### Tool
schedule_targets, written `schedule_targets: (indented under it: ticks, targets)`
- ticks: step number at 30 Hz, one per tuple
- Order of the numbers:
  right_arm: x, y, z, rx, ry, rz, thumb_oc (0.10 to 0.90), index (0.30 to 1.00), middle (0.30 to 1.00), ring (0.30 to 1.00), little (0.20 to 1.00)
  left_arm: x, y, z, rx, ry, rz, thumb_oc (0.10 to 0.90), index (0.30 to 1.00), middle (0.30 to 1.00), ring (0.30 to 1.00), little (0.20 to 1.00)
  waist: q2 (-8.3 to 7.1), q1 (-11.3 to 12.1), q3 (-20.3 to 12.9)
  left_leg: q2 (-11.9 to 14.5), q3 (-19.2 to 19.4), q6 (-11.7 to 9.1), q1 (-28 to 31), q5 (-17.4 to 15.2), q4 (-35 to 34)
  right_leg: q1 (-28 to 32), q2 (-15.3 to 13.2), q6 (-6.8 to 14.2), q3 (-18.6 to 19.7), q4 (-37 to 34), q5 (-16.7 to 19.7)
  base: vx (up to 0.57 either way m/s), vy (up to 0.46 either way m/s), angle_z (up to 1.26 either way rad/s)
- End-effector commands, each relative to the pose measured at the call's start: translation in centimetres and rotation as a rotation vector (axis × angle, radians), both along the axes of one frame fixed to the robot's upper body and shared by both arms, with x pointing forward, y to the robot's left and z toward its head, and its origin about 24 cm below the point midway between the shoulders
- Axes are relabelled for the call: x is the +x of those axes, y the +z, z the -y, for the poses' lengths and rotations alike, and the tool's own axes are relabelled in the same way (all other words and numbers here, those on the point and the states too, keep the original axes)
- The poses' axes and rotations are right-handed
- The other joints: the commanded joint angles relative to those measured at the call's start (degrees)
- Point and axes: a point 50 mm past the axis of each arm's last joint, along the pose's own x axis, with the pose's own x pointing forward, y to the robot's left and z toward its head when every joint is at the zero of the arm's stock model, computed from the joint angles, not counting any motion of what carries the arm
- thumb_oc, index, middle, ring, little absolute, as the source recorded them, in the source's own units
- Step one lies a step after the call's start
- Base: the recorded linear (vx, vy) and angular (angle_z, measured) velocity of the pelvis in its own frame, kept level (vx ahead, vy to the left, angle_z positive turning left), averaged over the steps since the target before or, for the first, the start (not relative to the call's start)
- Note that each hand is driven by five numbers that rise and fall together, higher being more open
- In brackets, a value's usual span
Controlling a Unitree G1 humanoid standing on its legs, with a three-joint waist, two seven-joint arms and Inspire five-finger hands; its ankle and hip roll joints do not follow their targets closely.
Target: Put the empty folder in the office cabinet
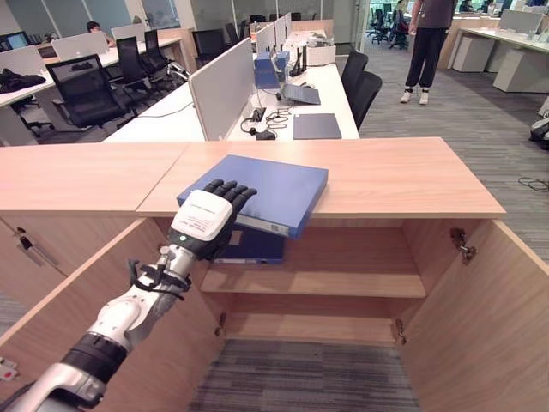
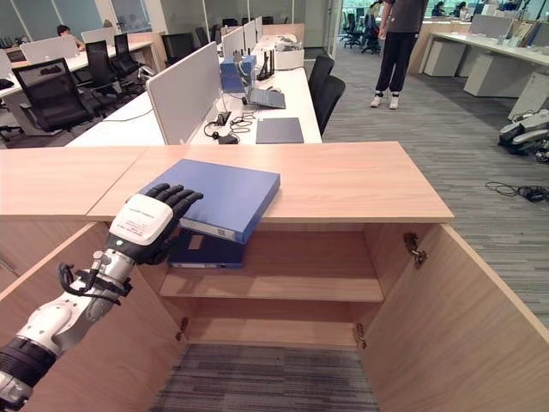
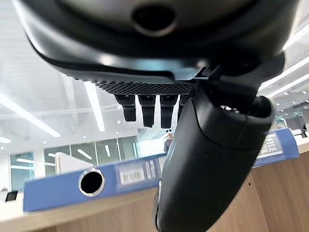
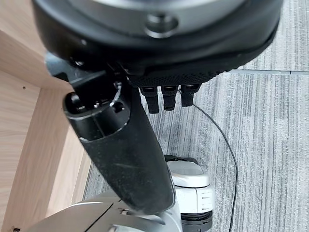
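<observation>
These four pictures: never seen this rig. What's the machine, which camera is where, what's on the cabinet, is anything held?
It is a humanoid robot with two arms, each ending in a dark hand. The two wide pictures come from a stereo camera on its head, looking down at an open wooden cabinet. The other two come from cameras on the wrists, looking along each hand.

A blue folder lies on the cabinet top, one end sticking out over the front edge. A second folder lies on the shelf inside. The left hand reaches for the top folder, fingers over its near end and thumb below, but not closed on it. The right hand hangs open over the carpet beside the cabinet, holding nothing.
</observation>
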Motion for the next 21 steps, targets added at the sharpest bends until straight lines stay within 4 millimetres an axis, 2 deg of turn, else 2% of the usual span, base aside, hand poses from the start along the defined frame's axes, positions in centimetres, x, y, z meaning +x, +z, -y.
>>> schedule_targets:
  ticks: [1, 11, 21]
  targets:
    - [3.0, 0.7, 1.3, -0.046, 0.066, 0.063, 0.8, 0.9, 0.9, 0.9, 0.9, 3.8, 8.0, 0.9, -0.03, 0.005, 0.28, 0.8, 0.9, 0.9, 0.9, 0.9, -0.24, -0.7, 2.0, -1.9, 0.8, -1.2, 4.5, -6.1, 0.1, 4.2, -0.1, 4.1, -3.2, 0.9, -10.1, 0.0, 0.0, 0.0]
    - [2.9, 0.7, 1.8, -0.064, 0.057, 0.047, 0.8, 0.9, 0.9, 0.9, 0.9, 5.4, 8.6, 2.0, 0.072, 0.003, 0.289, 0.8, 0.9, 0.9, 0.9, 0.9, -0.45, -1.2, 2.0, -1.9, 0.7, -1.1, 4.4, -6.2, 0.1, 4.0, 0.0, 4.2, -3.1, 1.0, -10.1, 0.0, 0.0, 0.0]
    - [1.8, 0.6, 2.3, -0.073, 0.074, -0.018, 0.8, 0.9, 0.9, 0.9, 0.9, 6.4, 9.8, 3.5, 0.234, -0.04, 0.32, 0.8, 0.9, 0.9, 0.9, 0.9, -0.09, -1.9, 1.9, -2.3, 0.6, -1.0, 4.3, -6.3, 0.1, 3.8, -0.4, 4.5, -2.5, 1.1, -10.1, 0.0, 0.0, 0.0]
